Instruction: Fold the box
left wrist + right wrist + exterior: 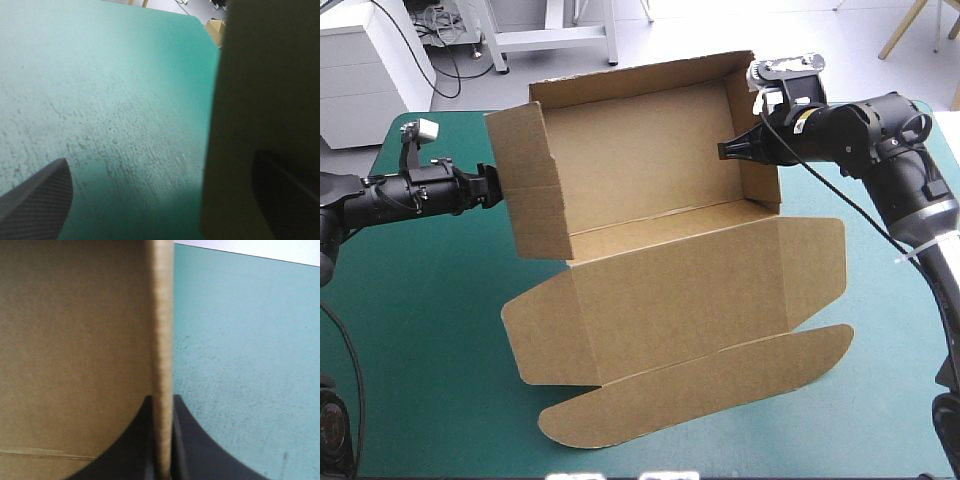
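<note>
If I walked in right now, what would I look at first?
The big brown box in the middle of the teal-green table catches the eye first. Its walls stand up like a tray and its lid lies flat toward the near edge. The right gripper pinches the box's right wall, while the left gripper sits at the left wall with its fingers apart.

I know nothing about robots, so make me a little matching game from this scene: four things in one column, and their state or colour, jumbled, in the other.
Things:
1. left gripper
2. right gripper
3. lid
4. table cover

States:
A. teal-green
B. shut on a side wall of the box
C. brown, lying flat
D. open

Pairs: 1-D, 2-B, 3-C, 4-A.
</note>
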